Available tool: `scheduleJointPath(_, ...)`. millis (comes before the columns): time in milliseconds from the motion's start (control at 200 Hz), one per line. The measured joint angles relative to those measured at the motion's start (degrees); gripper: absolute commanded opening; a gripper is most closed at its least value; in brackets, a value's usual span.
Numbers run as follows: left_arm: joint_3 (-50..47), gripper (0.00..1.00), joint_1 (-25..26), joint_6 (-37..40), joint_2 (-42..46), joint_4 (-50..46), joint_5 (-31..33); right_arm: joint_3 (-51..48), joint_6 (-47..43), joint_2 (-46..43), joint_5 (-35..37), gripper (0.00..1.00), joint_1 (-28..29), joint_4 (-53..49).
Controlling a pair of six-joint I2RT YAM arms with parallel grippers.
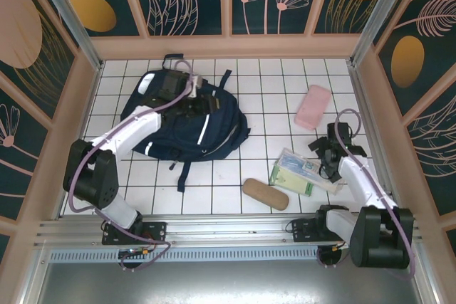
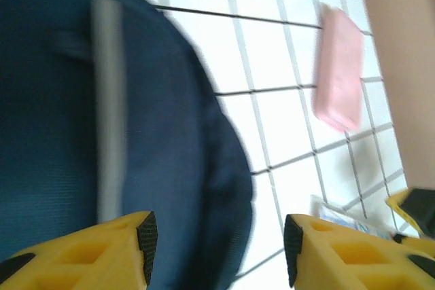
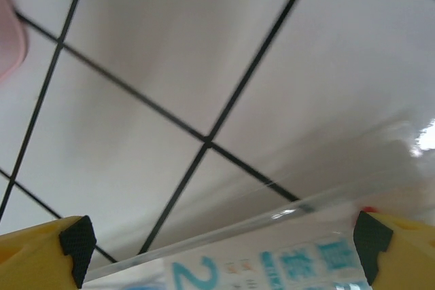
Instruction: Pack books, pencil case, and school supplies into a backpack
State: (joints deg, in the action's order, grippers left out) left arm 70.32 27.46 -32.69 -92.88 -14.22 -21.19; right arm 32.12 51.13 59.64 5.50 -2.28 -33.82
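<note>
Sitting upper left on the tiles, the backpack [image 1: 189,122] lies under the left gripper [image 2: 217,241], jaws parted and empty. At lower right the right gripper [image 3: 221,239] gapes wide over the packet [image 1: 303,172]; pink pouch [image 1: 312,107] and tan case [image 1: 265,194] wait unpacked too.

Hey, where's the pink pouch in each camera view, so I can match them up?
Top external: pink pouch in the upper right of the table.
Left wrist: upper right, beyond the backpack.
Right wrist: a pink sliver, likely it, at the left edge.
Shared landmark: the green-white packet.
</note>
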Motion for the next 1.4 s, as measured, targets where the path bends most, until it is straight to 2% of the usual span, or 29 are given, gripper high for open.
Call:
scheduleJointPath(145,4.5,0.56,8.3,0.1,-3.5,0.9,-0.6,-2.2,0.4,-4.0,0.6,0.99,-1.5,-0.7)
scheduleJointPath(350,9.3,0.57,14.6,-1.3,-15.2,3.6,-4.6,-6.2,-1.4,-3.3,-6.1,0.95,-2.0,2.4)
scheduleJointPath(460,10.9,0.58,16.3,-1.9,-20.6,3.6,-6.4,-7.2,-2.5,-4.7,-10.7,0.92,-2.4,5.7)
scheduleJointPath(591,11.2,0.59,16.6,-2.6,-23.9,3.7,-7.6,-8.5,-2.8,-5.4,-20.2,0.89,-1.6,12.1)
scheduleJointPath(781,12.2,0.59,16.5,-2.7,-26.0,3.7,-8.1,-8.1,-3.6,-1.2,-28.0,0.87,0.4,18.6)
scheduleJointPath(906,12.3,0.59,16.5,-2.7,-26.1,3.7,-7.6,-5.9,-5.6,0.0,-27.3,0.86,1.3,17.7)
scheduleJointPath(1206,12.1,0.60,16.3,-6.0,-26.1,8.1,-8.5,-2.5,-8.9,-5.1,-16.6,0.88,1.5,15.0)
scheduleJointPath(1401,8.2,0.60,16.0,-13.2,-26.1,20.3,-11.6,-1.1,-11.6,4.5,-17.2,0.88,0.2,19.4)
